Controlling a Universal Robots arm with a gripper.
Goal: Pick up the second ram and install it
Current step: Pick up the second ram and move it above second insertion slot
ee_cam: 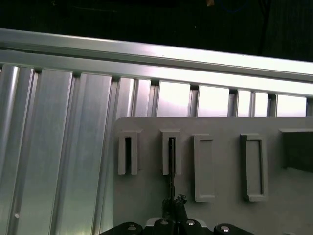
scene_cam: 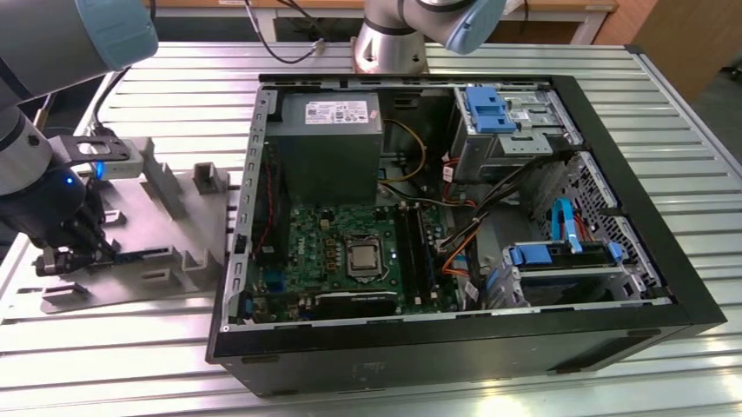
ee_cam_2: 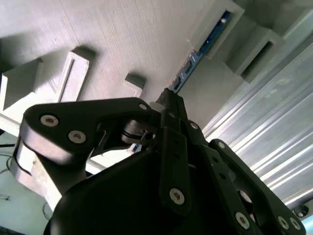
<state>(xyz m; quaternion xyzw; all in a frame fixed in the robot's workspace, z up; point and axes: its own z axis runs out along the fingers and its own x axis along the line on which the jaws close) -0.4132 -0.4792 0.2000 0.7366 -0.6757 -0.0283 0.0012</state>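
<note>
the second ram (ee_cam: 171, 169) stands on its thin edge in the grey fixture plate (ee_cam: 220, 215). its far end is tucked into a slotted block (ee_cam: 165, 152) and its long axis runs straight from that block to the gripper (ee_cam: 174, 208). in both wrist views the stick meets the fingertips end-on, so the gripper sits at its near end, in line with its length rather than across it. in the second wrist view the blue board edge (ee_cam_2: 201, 48) leads right into the black fingers (ee_cam_2: 172, 115), which are drawn close together and seem to pinch that near end, though the contact itself is hard to make out. beside the occupied block stands a similar narrow block (ee_cam: 121, 156) with its slot bare, and wider blocks (ee_cam: 203, 169) sit on the other side, all close but apart from the stick. in the exterior view the gripper (scene_cam: 72, 256) hangs low over the plate at the exterior view's left. the open computer case (scene_cam: 464, 347), with its motherboard (scene_cam: 347, 234) and long black memory slots (scene_cam: 414, 252), lies well apart toward the exterior view's right. the case's raised side wall (scene_cam: 249, 217) and the taller fixture blocks (scene_cam: 208, 178) stand between the two.
</note>
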